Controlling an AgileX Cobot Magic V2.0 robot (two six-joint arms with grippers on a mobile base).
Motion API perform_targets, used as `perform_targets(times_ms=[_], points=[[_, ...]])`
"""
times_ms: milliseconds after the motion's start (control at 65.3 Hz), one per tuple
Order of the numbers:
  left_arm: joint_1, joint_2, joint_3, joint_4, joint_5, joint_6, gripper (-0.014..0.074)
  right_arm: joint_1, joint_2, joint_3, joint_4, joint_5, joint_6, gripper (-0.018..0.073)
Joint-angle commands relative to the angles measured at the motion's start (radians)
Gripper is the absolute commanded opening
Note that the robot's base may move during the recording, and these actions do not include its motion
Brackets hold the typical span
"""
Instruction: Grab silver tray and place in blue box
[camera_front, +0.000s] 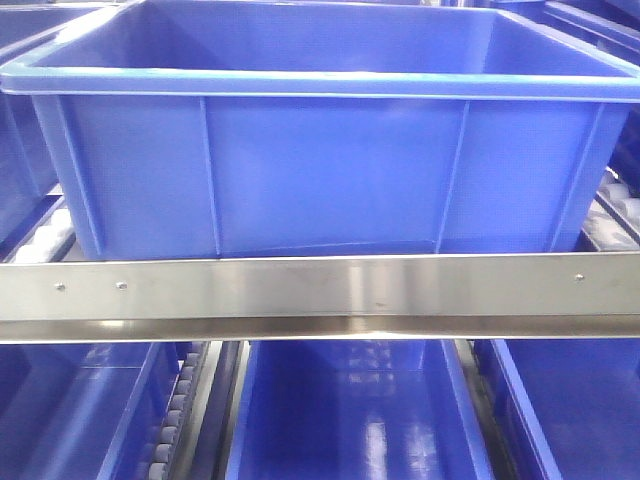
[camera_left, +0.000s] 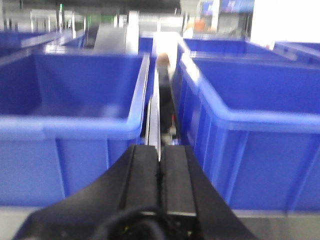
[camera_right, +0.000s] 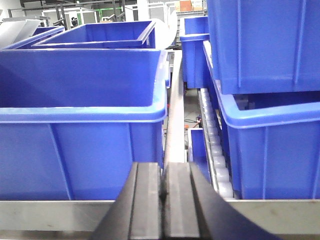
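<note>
A large blue box (camera_front: 320, 170) with ribbed sides and a thick rim fills the front view, standing on a shelf behind a steel rail. The silver tray is out of view in every frame. My left gripper (camera_left: 159, 147) is shut with nothing between its black fingers, and it faces the narrow gap between two blue crates (camera_left: 75, 95) (camera_left: 255, 115). My right gripper (camera_right: 163, 165) is also shut and empty. It sits in front of a steel rail, with a blue crate (camera_right: 80, 110) to its left. Neither gripper shows in the front view.
A steel shelf rail (camera_front: 320, 285) runs across the front of the blue box. More blue crates (camera_front: 350, 420) sit on the level below. In the right wrist view, stacked crates (camera_right: 265, 45) stand at the right beside a roller track (camera_right: 215, 150).
</note>
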Motion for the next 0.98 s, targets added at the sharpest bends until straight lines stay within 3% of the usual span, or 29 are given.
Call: perform_targets(times_ms=[0,965], points=[[0.004,-0.021,-0.002,-0.013,-0.053,0.002,-0.0098,-0.007,-0.018,0.002,0.001,-0.088,-0.010,0.0049],[0.004,-0.021,-0.002,-0.013,-0.028,0.002,-0.0104,-0.007,-0.018,0.002,0.001,-0.088,-0.010,0.0049]])
